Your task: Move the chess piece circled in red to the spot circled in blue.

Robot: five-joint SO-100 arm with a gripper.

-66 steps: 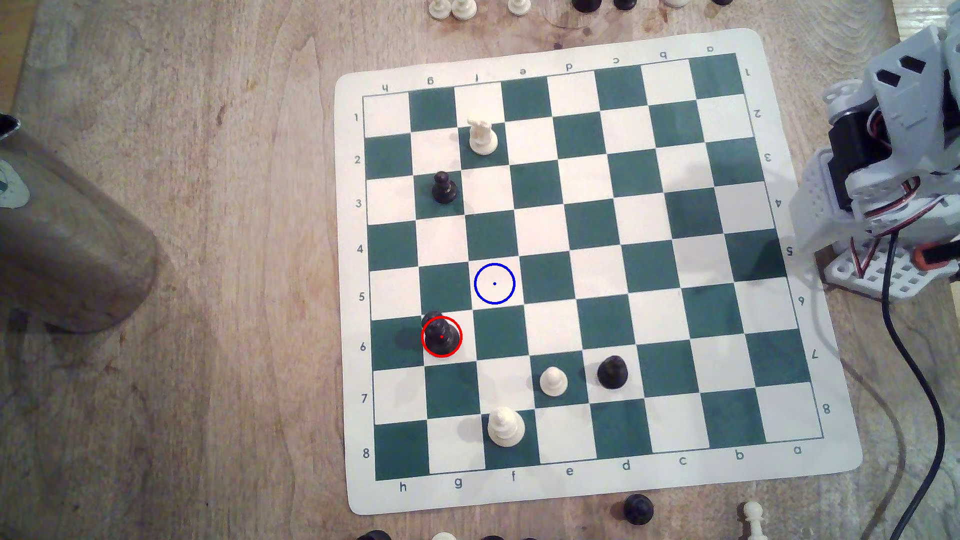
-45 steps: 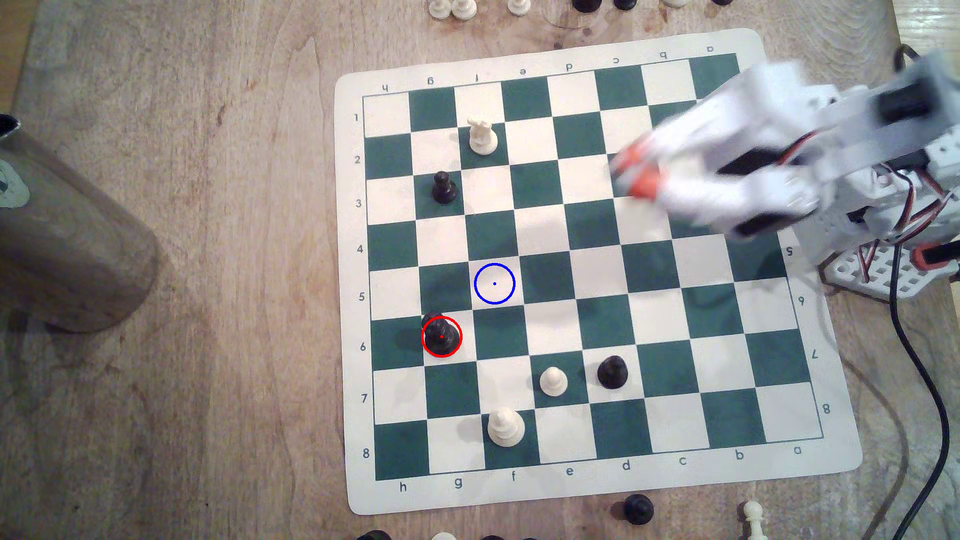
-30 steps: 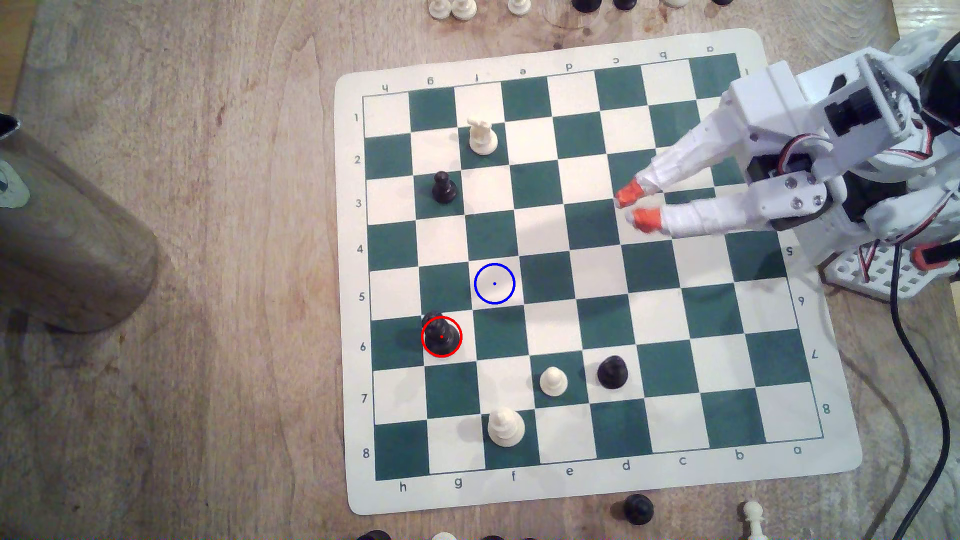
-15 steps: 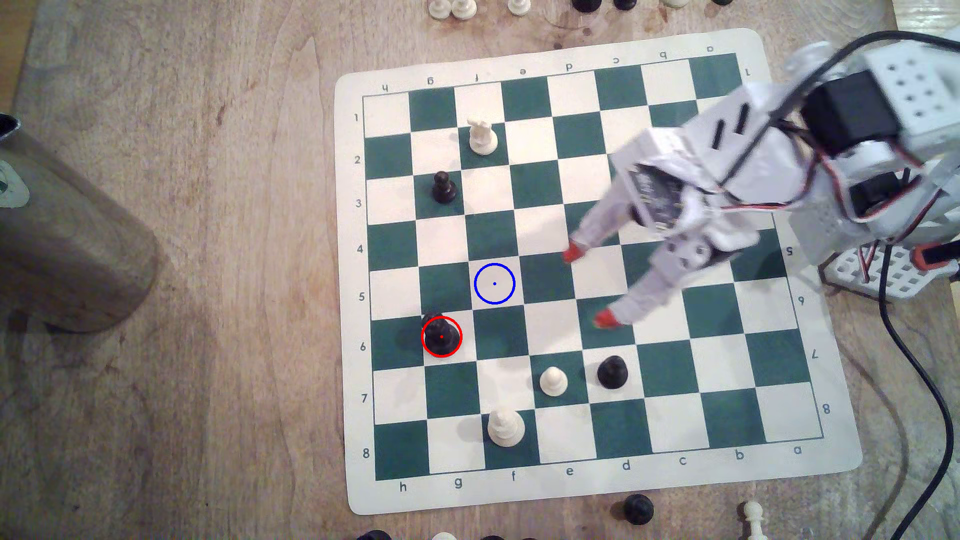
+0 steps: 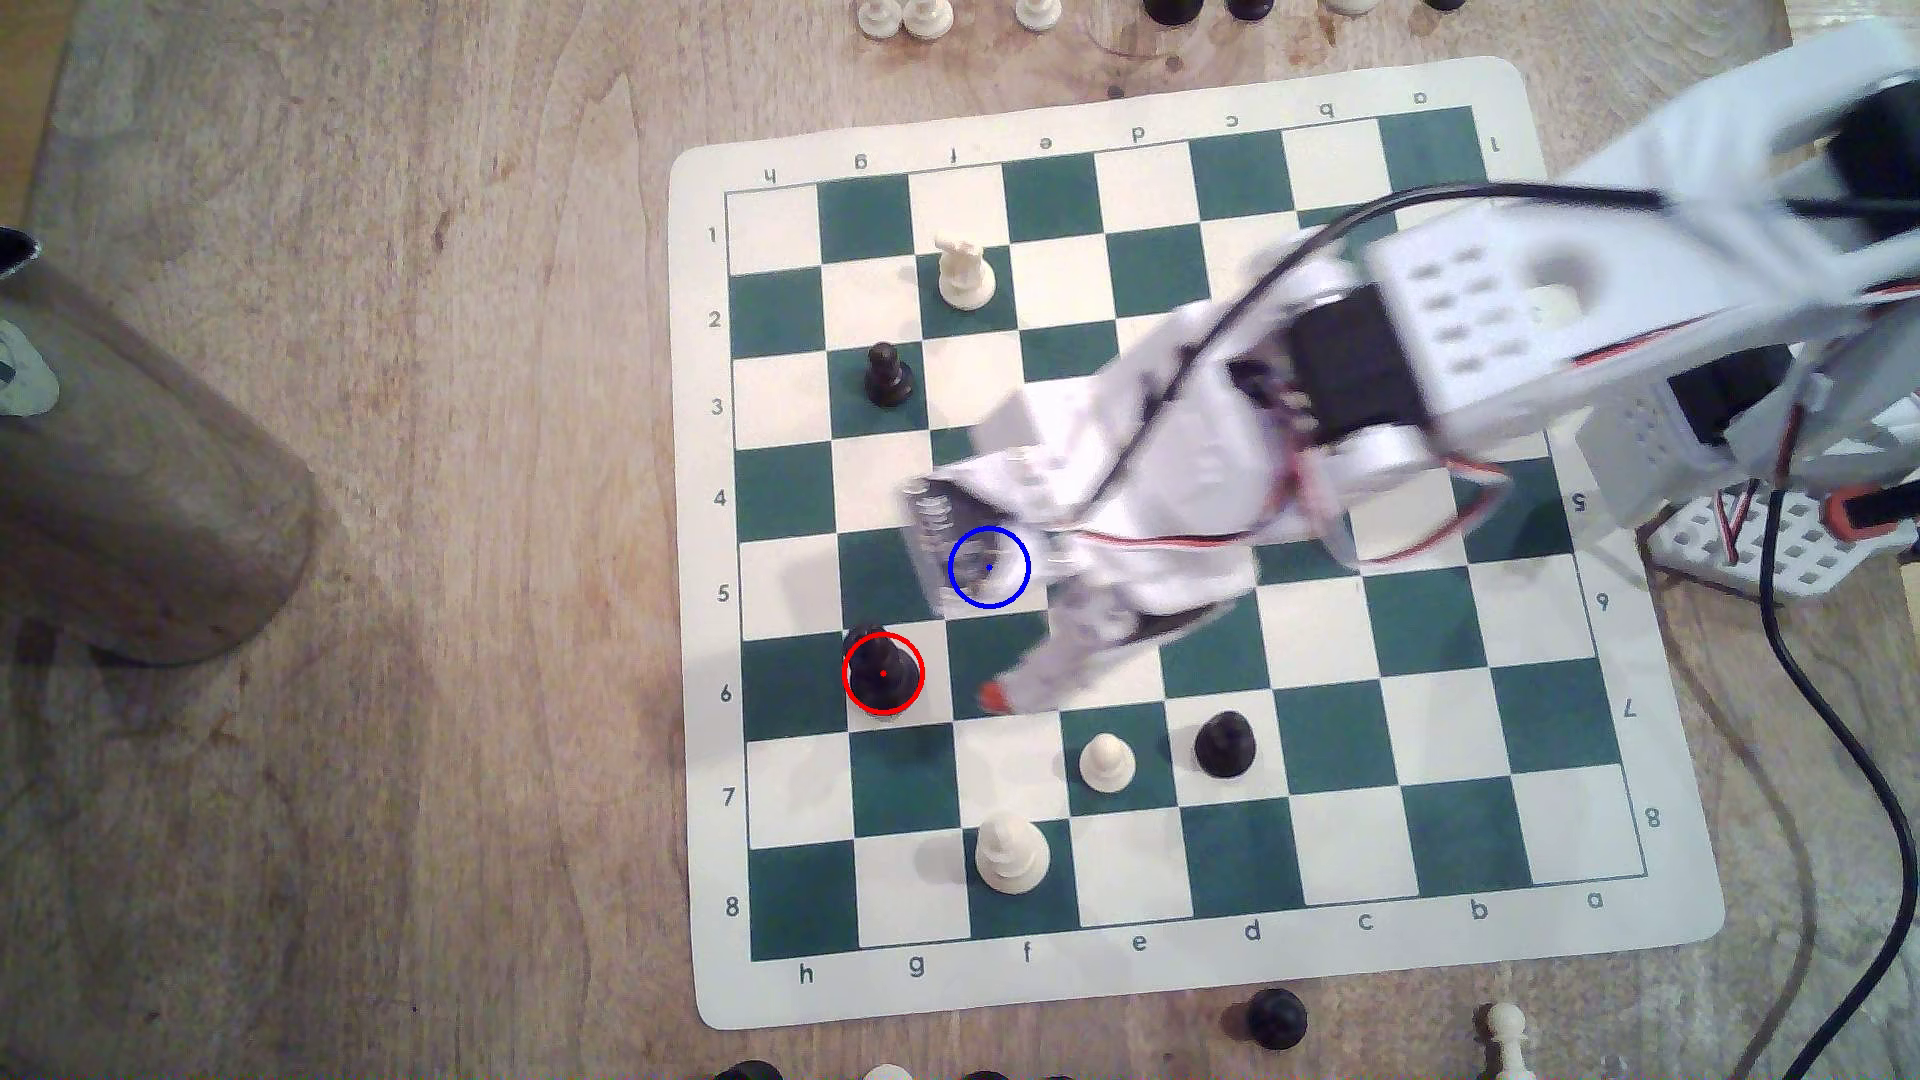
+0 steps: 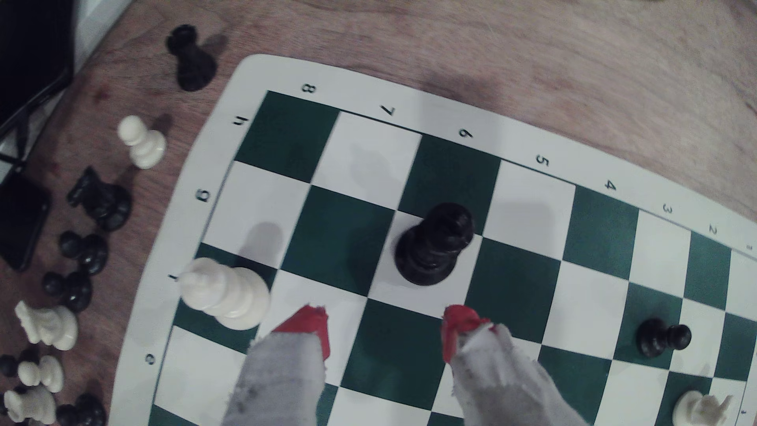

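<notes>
Wooden surface (image 5: 416,519), bare grain on the exterior view's left; green-and-cream board mat (image 5: 1683,831) laid on it, its border ringed by spare pieces.

Chess piece (image 5: 883,673): tall, black, upright on red-ringed square g6, one file in from the mat's h edge. In the wrist view (image 6: 434,245) it stands just beyond the red fingertips (image 6: 458,323), not touching them.

Spot (image 5: 1013,594): blue-ringed cream square f5, diagonally adjacent to the piece; partly covered in the exterior view by the blurred arm.

End effector (image 6: 389,327): jaws apart, nothing between them, a dark square visible in the gap.

Neighbours: black pawn (image 5: 886,376) on g3, white piece (image 5: 1008,854) on f8, white pawn (image 5: 1107,763) on e7, all well apart from the piece. Squares g5, g7, h6 stand free.
</notes>
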